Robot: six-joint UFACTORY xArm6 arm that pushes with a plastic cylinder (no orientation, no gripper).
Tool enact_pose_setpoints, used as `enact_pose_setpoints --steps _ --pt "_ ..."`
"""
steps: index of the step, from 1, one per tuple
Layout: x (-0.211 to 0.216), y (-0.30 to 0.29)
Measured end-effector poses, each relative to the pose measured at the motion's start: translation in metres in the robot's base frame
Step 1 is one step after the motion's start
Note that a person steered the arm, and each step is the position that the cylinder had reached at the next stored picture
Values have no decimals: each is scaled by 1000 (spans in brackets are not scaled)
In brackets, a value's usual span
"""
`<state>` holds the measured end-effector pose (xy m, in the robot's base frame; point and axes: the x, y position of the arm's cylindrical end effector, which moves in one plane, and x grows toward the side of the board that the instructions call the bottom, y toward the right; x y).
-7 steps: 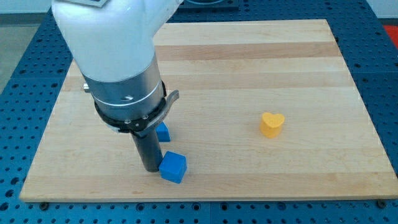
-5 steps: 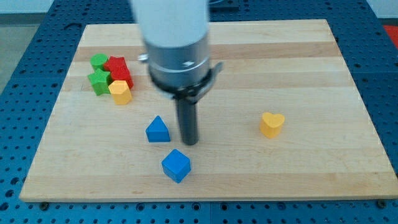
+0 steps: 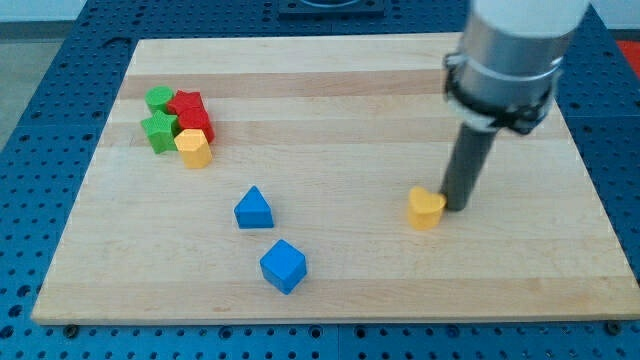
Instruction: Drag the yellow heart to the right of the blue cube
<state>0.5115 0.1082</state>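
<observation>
My tip (image 3: pixel 458 206) presses against the right side of the small yellow heart-shaped block (image 3: pixel 425 209) on the pale wooden desk (image 3: pixel 340 100), well to the view's right of the blue cube block (image 3: pixel 283 266). There is no claw here, only a bare rod, so nothing is gripped. The heart looks light, rigid and likely to slide easily; being small, it may spin away unless pushed squarely from its right flank. A blue triangular block (image 3: pixel 253 208) sits above the cube; a red, green and yellow cluster (image 3: pixel 177 125) lies at upper left.
</observation>
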Motion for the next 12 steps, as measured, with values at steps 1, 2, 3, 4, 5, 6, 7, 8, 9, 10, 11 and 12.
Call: enact_pose_setpoints --steps 1,2,3,4,5,6,7,8,9,10,11,12 --pt "28 -55" --pt "31 -59" --pt "2 -57" --pt "3 -91" --pt "33 -117" --pt "40 -134" --pt "9 -118" --pt "-18 -73" --pt "-8 -25" --pt "3 -14" --pt "12 -14" --pt "31 -15"
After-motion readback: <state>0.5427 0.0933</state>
